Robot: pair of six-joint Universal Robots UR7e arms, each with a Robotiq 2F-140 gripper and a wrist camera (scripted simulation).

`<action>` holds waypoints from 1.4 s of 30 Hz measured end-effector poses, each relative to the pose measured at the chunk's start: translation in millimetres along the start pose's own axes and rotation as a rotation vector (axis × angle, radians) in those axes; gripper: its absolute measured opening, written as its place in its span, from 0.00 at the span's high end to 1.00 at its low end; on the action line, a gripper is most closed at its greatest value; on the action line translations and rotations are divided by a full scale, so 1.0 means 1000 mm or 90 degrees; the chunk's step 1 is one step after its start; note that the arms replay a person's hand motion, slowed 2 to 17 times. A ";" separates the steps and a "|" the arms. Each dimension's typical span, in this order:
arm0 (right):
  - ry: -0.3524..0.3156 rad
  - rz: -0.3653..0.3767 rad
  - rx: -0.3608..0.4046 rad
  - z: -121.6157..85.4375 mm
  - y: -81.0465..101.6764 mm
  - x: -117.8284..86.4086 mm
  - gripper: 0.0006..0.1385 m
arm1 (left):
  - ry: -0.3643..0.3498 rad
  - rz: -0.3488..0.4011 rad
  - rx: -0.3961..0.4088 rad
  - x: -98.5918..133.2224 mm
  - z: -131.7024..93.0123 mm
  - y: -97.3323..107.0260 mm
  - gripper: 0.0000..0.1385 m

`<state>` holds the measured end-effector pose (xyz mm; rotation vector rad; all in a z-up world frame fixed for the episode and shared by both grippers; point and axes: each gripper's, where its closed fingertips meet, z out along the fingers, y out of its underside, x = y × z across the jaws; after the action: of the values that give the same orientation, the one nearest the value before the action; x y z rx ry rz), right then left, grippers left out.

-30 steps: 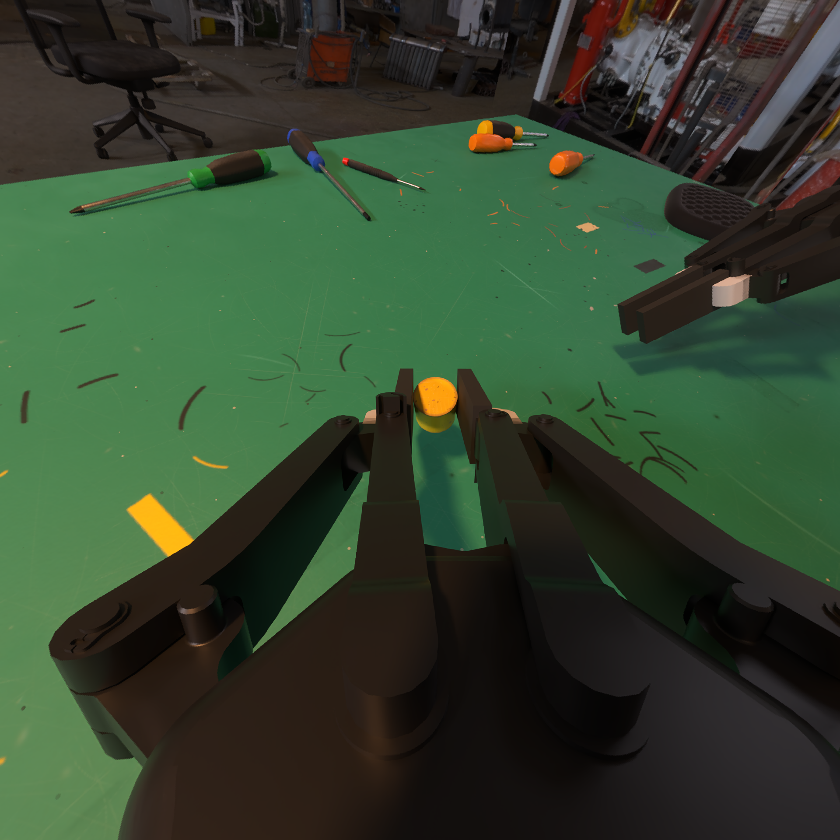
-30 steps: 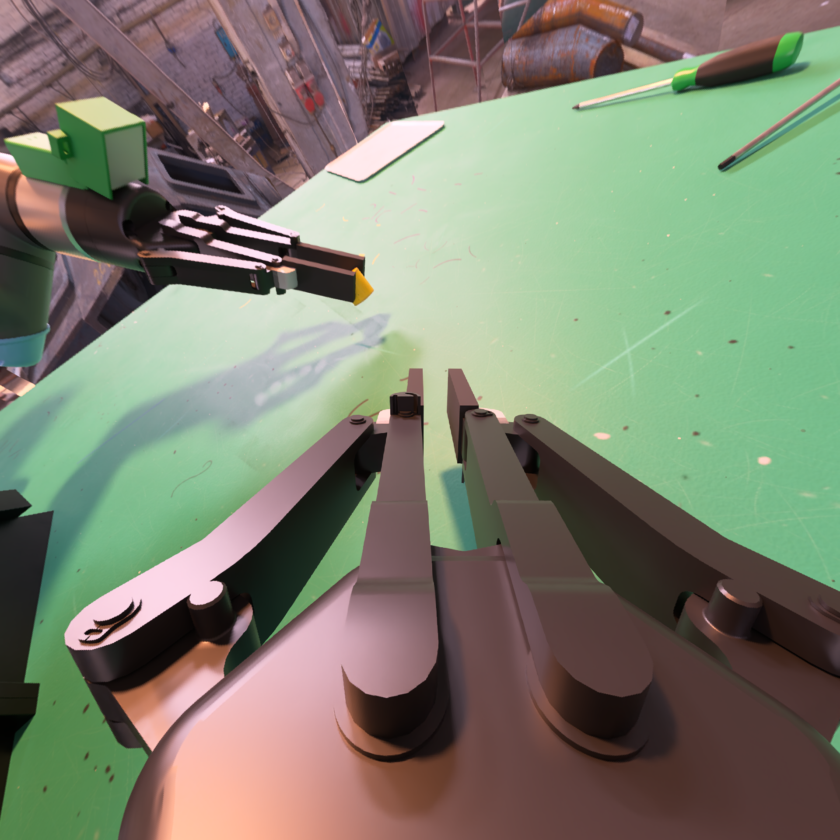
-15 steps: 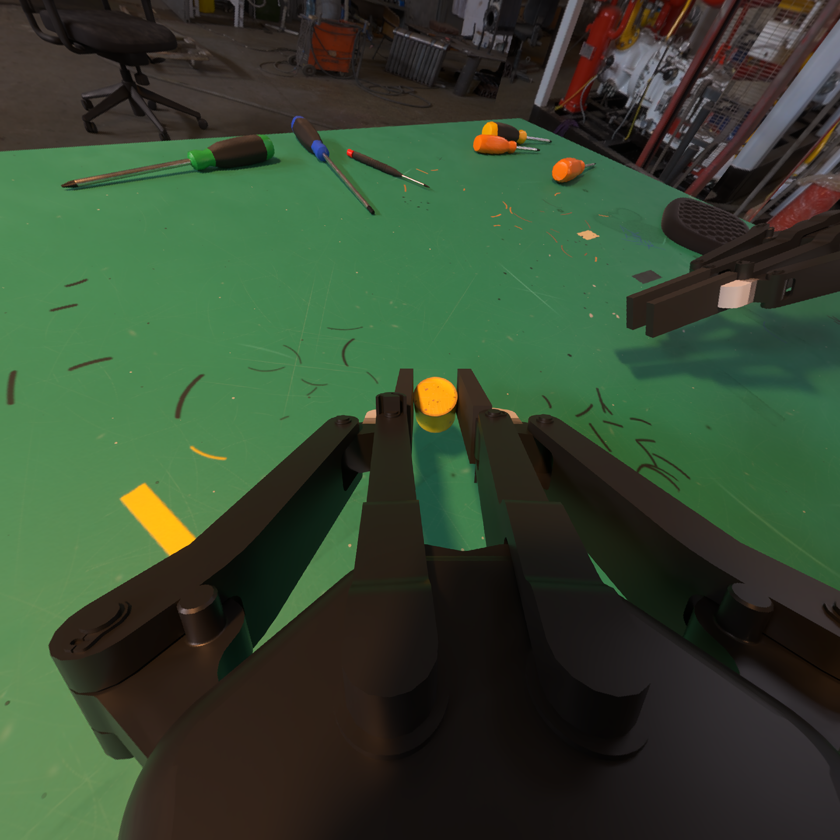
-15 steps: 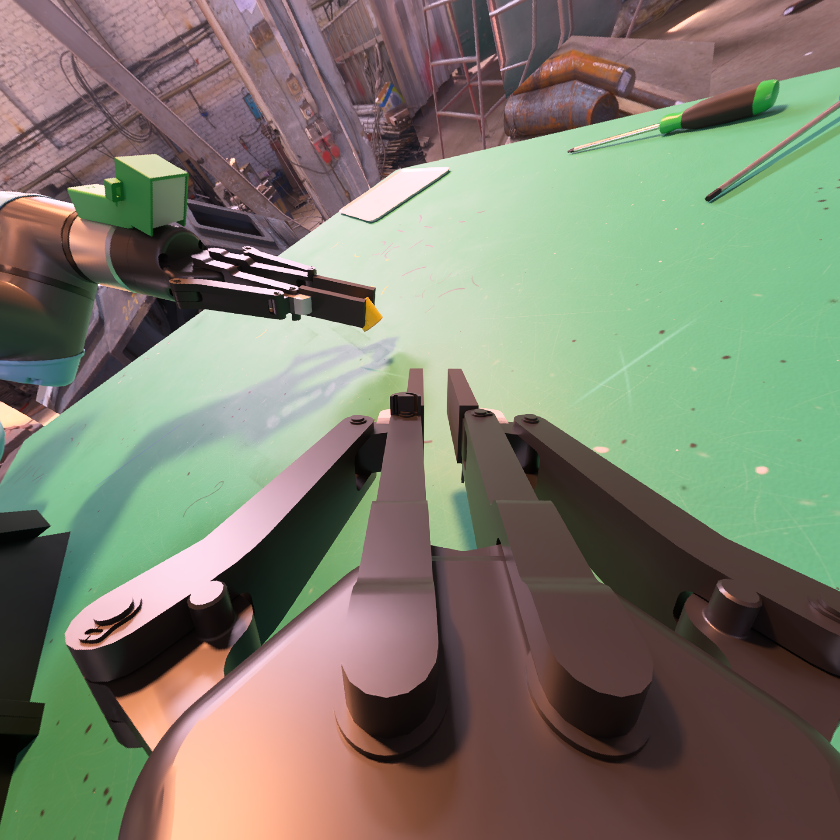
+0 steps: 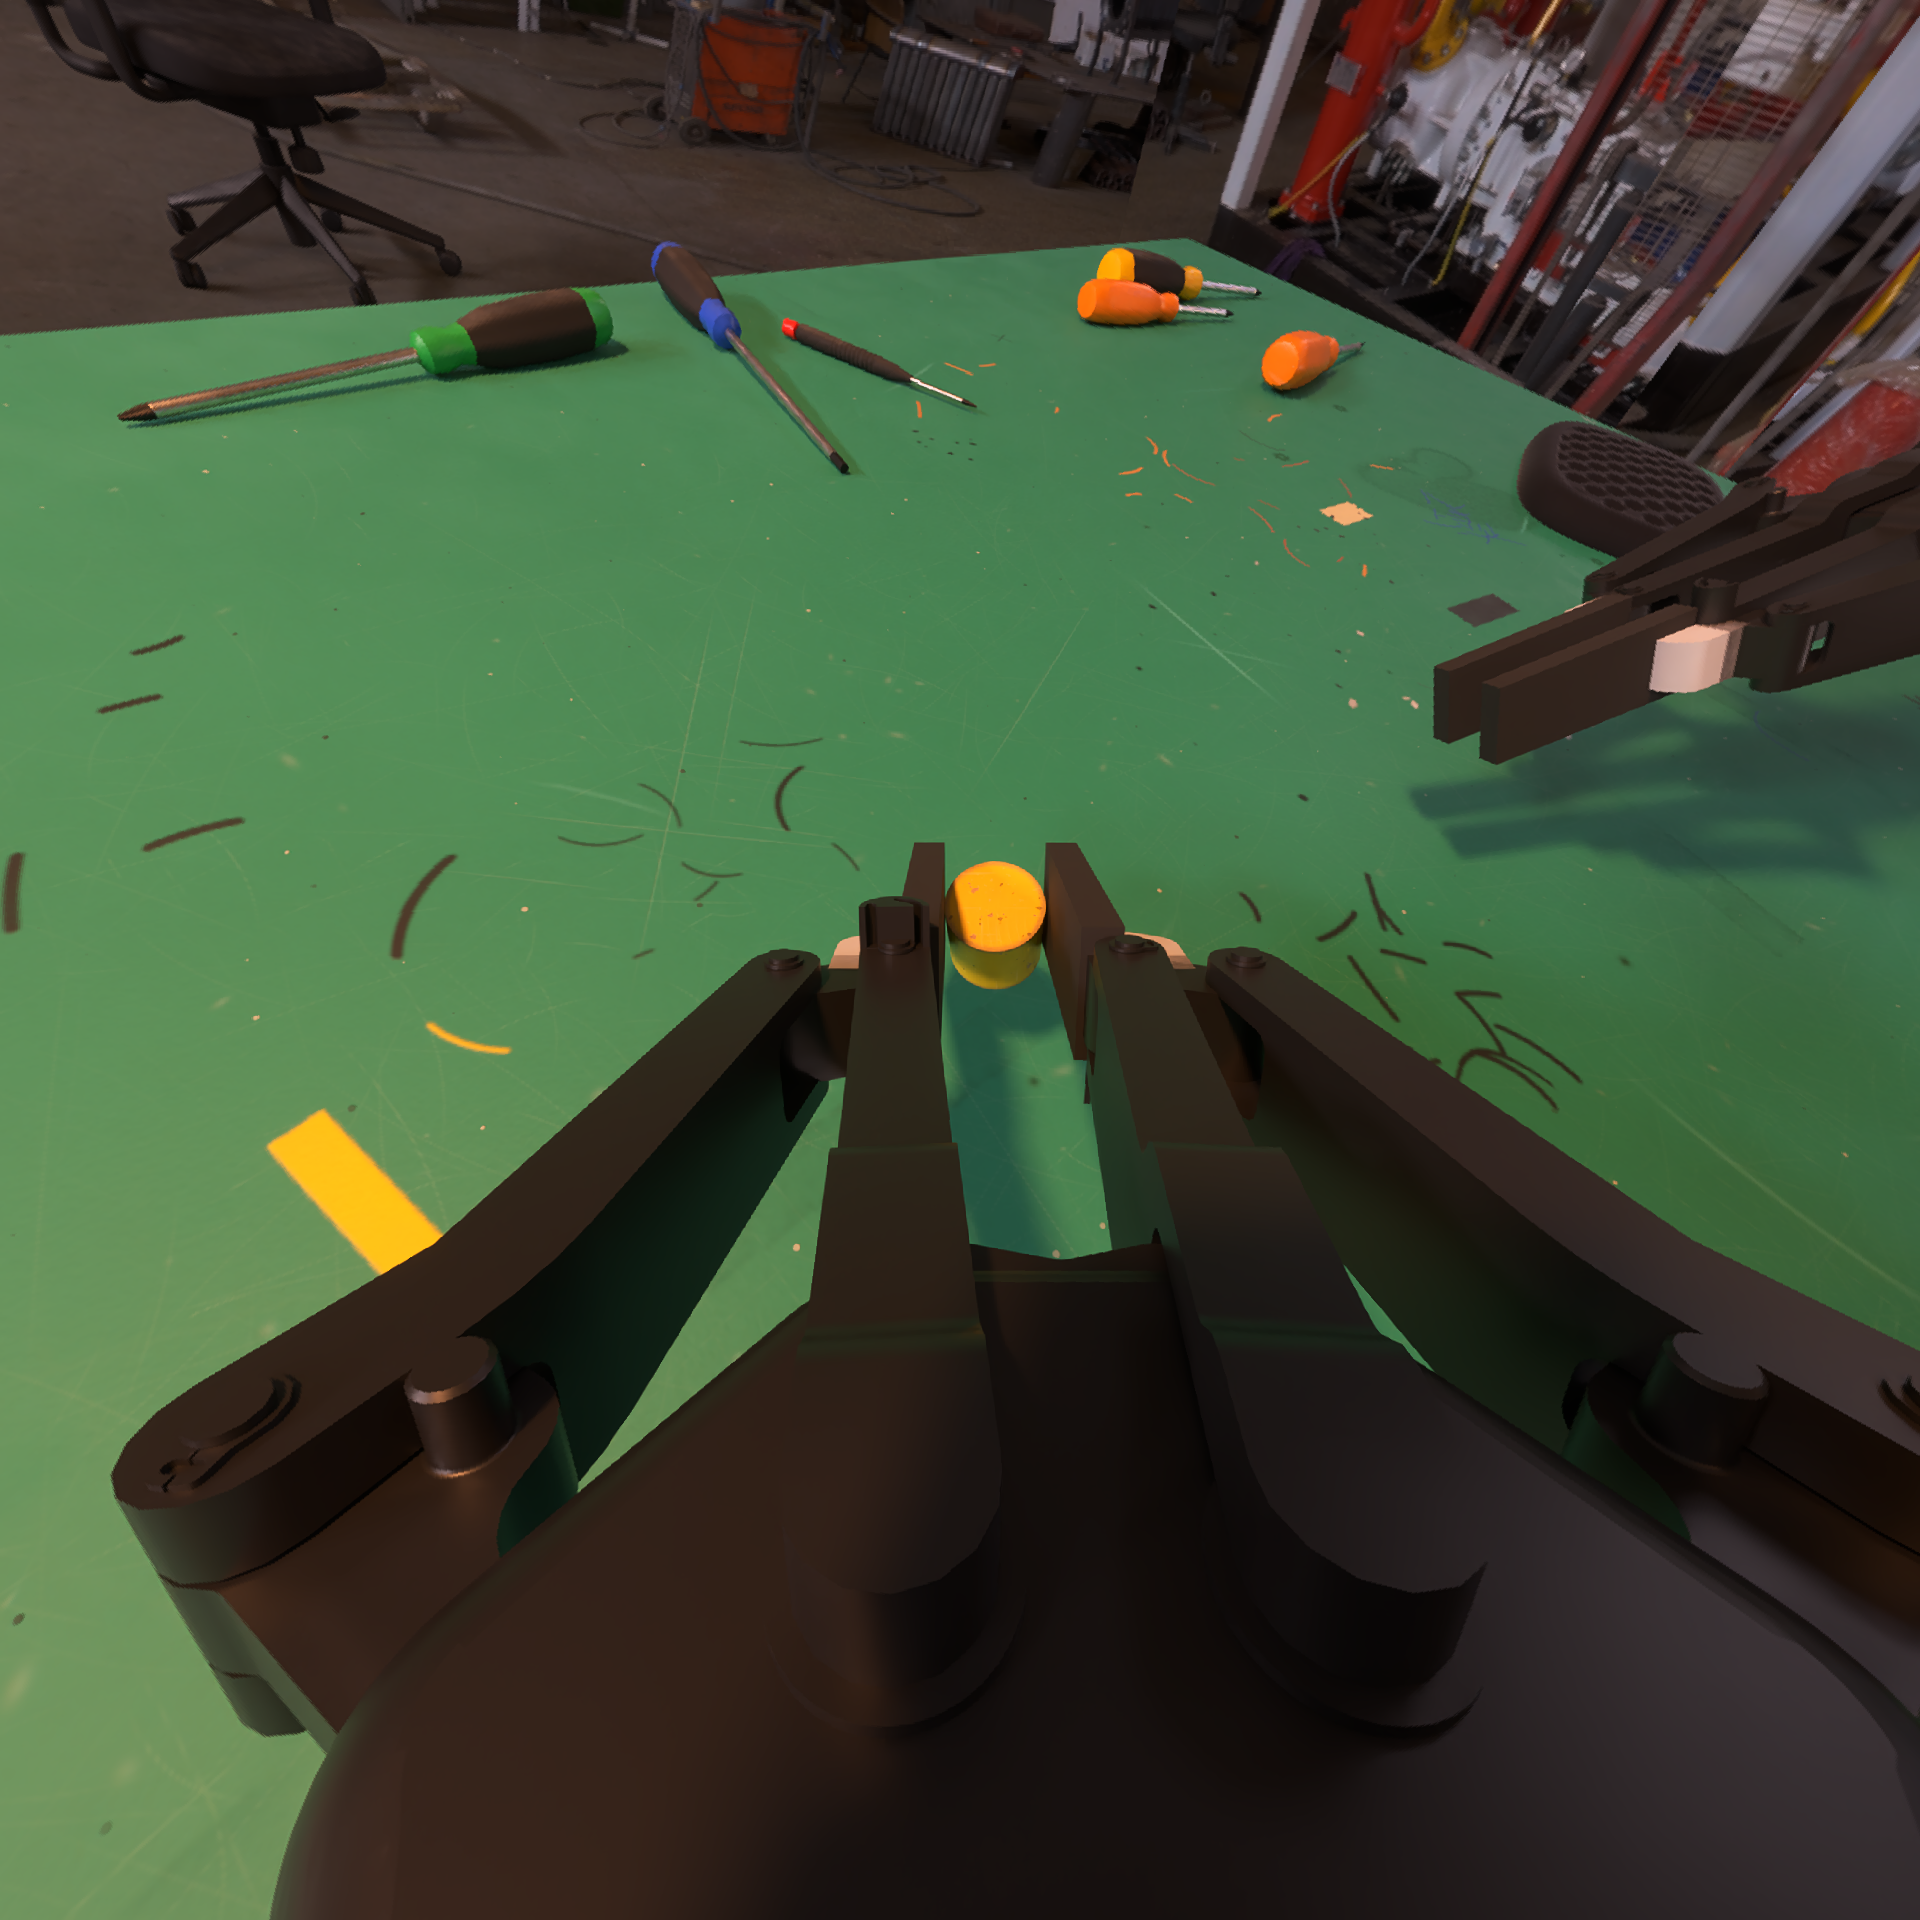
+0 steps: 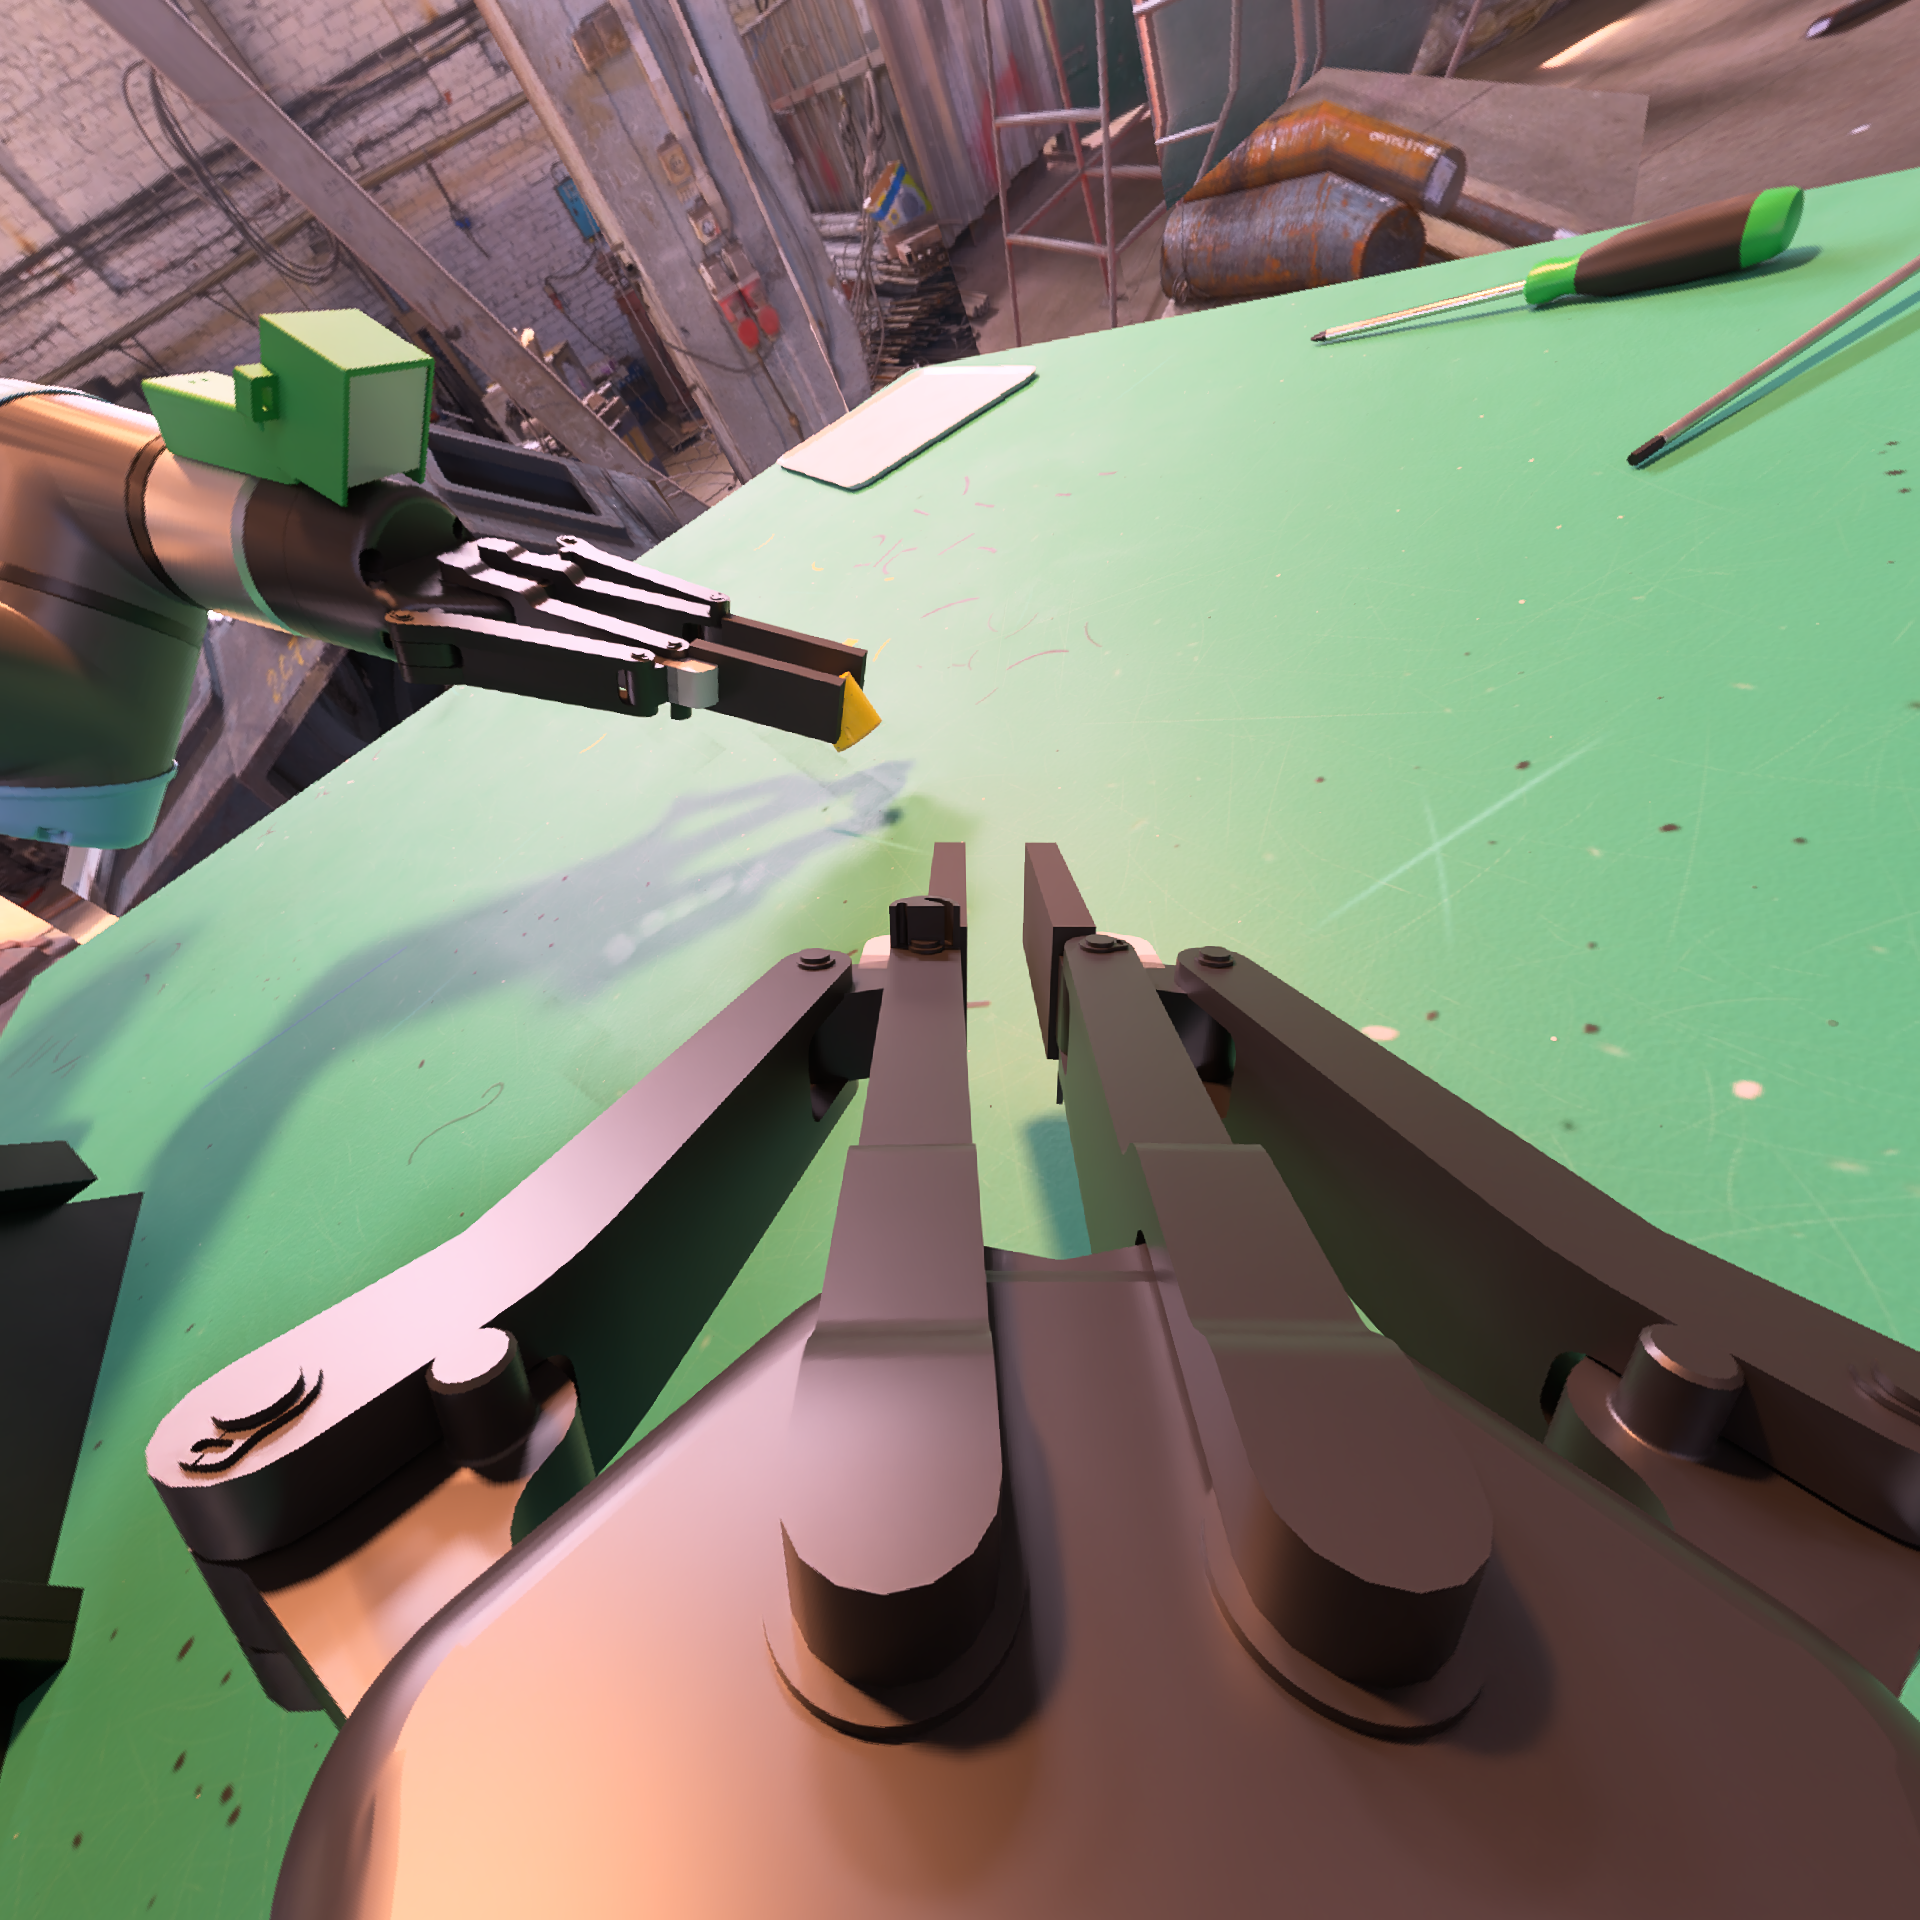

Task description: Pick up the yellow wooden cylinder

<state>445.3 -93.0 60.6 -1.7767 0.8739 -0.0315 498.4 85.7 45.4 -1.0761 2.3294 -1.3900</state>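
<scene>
My left gripper point(image 5: 994, 894) is shut on the yellow wooden cylinder point(image 5: 994, 920), which sits between the fingertips and is held above the green table point(image 5: 623, 644). In the right wrist view the left gripper point(image 6: 831, 675) hovers over its shadow with the cylinder point(image 6: 858, 712) poking out at the tips. My right gripper point(image 6: 994, 883) is nearly closed and empty, a narrow gap between its fingers, above the table. It also shows at the right edge of the left wrist view point(image 5: 1475, 707).
Screwdrivers lie at the far side: a green-handled one point(image 5: 499, 338), a blue-handled one point(image 5: 727, 343), a thin red-tipped one point(image 5: 873, 362) and orange ones point(image 5: 1132, 301). A black perforated pad point(image 5: 1610, 488) sits at the right edge. A white plate point(image 6: 909, 421) lies near a far corner.
My left gripper has sunk slightly with the cylinder in it; the table looks slightly closer. The right gripper has lifted a little and stays nearly closed.
</scene>
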 end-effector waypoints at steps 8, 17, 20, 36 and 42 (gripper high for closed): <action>0.001 -0.006 -0.005 0.001 0.001 -0.001 0.89 | 0.002 0.000 -0.005 0.000 0.001 0.001 0.81; 0.001 -0.004 -0.005 0.001 0.001 -0.001 0.89 | 0.002 -0.004 -0.006 0.000 0.001 0.001 0.81; 0.001 -0.003 -0.004 0.001 0.001 0.000 0.89 | 0.002 -0.004 -0.005 0.000 0.001 0.001 0.81; 0.006 -0.007 -0.003 0.000 0.000 0.000 0.89 | 0.001 0.000 -0.008 0.000 0.001 0.001 0.81; 0.014 -0.015 -0.008 0.000 0.001 0.002 0.90 | 0.003 0.002 -0.012 0.001 0.002 0.002 0.81</action>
<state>446.1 -93.9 58.8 -1.8007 0.8710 -0.0615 498.0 84.3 42.9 -1.0757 2.3500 -1.3739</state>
